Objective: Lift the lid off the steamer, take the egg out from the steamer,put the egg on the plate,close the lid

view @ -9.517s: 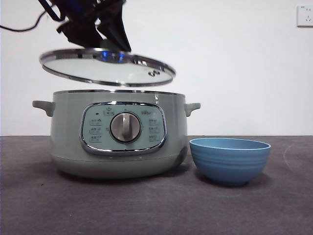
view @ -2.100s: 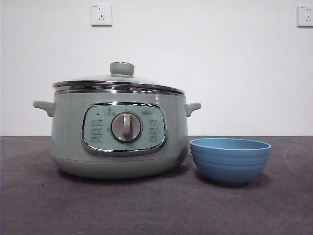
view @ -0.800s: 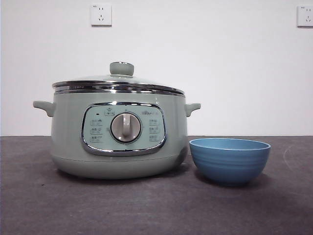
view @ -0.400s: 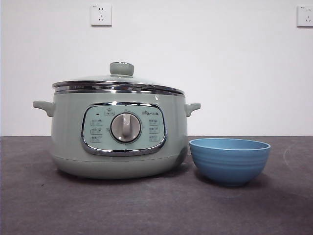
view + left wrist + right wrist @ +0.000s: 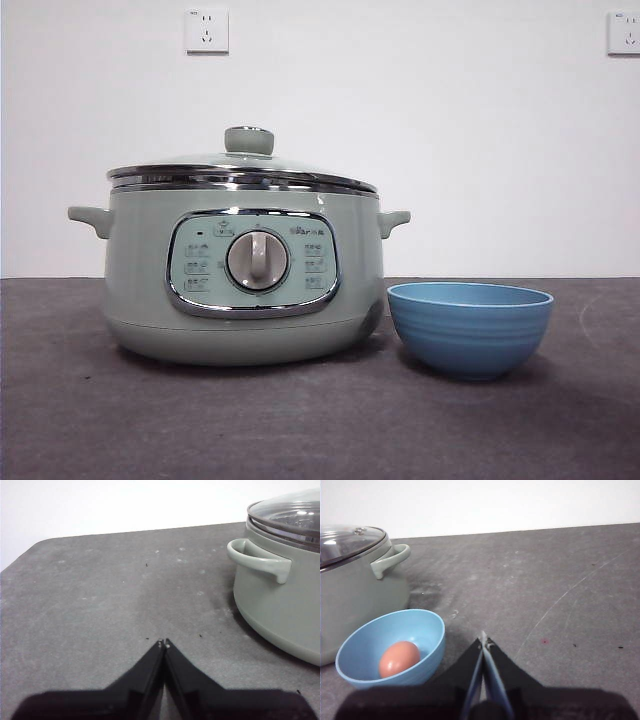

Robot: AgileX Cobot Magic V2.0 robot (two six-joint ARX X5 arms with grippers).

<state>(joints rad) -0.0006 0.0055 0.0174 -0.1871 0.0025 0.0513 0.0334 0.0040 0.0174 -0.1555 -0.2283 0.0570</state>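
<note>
Item: steamer (image 5: 245, 285). Large round pale sage-green pot with a chrome rim, standing upright on the dark grey table (image 5: 300, 420), left of centre in the front view. A chrome-framed control panel (image 5: 253, 262) with a silver dial (image 5: 257, 261) faces the near side. One small handle projects at each side.

Item: lid (image 5: 242, 170). Clear glass with a chrome rim and a pale green knob (image 5: 249, 139). It sits level and closed on the steamer's rim, knob on top and centred.

Item: plate (image 5: 470, 327). Small round blue bowl with faint horizontal ridges and a lighter rim. It stands upright on the table just to the right of the steamer, close to its base; whether the two touch cannot be told.

Item: egg (image 5: 399, 658). Brown, lying on the inner floor of the plate, seen only in the right wrist view; from the front the plate's wall hides it.

Item: left gripper (image 5: 163, 642). Jaws pressed together at the tips with nothing between them, low over bare table, well apart from the steamer on its left side.

Item: right gripper (image 5: 483, 639). Jaws likewise closed and holding nothing, over bare table to the right of the plate, near it but apart.

Surroundings: white wall (image 5: 450, 150) behind the table, with one socket (image 5: 206, 30) above the steamer and a second socket (image 5: 623, 32) at the far right edge.
</note>
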